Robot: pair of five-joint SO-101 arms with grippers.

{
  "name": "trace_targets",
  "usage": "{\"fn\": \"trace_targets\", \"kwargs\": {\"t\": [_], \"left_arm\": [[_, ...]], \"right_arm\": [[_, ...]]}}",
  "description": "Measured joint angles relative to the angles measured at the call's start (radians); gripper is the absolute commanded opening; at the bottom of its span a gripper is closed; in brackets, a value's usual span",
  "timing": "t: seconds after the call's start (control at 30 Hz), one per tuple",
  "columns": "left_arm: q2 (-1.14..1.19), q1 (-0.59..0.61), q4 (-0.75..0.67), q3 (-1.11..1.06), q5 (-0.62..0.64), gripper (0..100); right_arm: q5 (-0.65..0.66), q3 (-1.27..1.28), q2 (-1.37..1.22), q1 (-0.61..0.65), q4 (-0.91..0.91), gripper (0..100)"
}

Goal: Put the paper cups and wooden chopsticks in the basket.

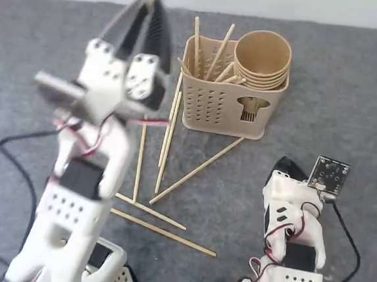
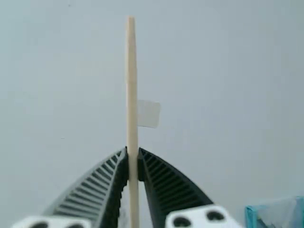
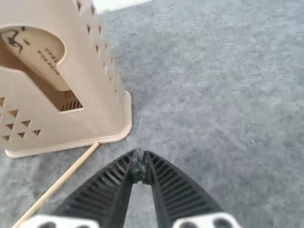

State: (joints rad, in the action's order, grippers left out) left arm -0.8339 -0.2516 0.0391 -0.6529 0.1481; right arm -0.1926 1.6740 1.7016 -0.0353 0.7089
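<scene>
My left gripper (image 2: 132,156) is shut on a wooden chopstick (image 2: 131,95) that stands upright between its fingers. In the high view that gripper (image 1: 147,9) is raised high, left of the beige basket (image 1: 225,104). The basket holds a stack of paper cups (image 1: 263,58) and several chopsticks (image 1: 206,53). More chopsticks (image 1: 169,139) lie on the grey carpet in front of the basket. My right gripper (image 3: 139,168) is shut and empty, low over the carpet near the basket's front right corner (image 3: 114,128). A chopstick end (image 3: 57,183) lies beside it.
Grey carpet covers the table. The right arm's base (image 1: 291,255) sits at the front right, the left arm's base (image 1: 68,236) at the front left. A pale wall with a small white patch (image 2: 148,114) lies behind the raised chopstick.
</scene>
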Motion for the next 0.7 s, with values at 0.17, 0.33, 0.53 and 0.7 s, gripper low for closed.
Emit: {"fn": "trace_targets", "kwargs": {"t": [0.17, 0.33, 0.53, 0.7], "left_arm": [[0.206, -0.028, 0.0, 0.146, 0.0, 1], [0.394, -0.034, 0.0, 0.281, 0.002, 1], [0.58, -0.034, 0.0, 0.374, 0.002, 2], [0.663, -0.034, 0.0, 0.381, 0.002, 16]], "right_arm": [[0.0, 0.0, 0.002, 0.005, 0.003, 0.8], [0.0, 0.0, 0.006, 0.005, 0.003, 0.8], [0.0, 0.0, 0.006, -0.003, 0.003, 0.8], [0.0, 0.0, 0.006, -0.002, 0.003, 0.8]]}}
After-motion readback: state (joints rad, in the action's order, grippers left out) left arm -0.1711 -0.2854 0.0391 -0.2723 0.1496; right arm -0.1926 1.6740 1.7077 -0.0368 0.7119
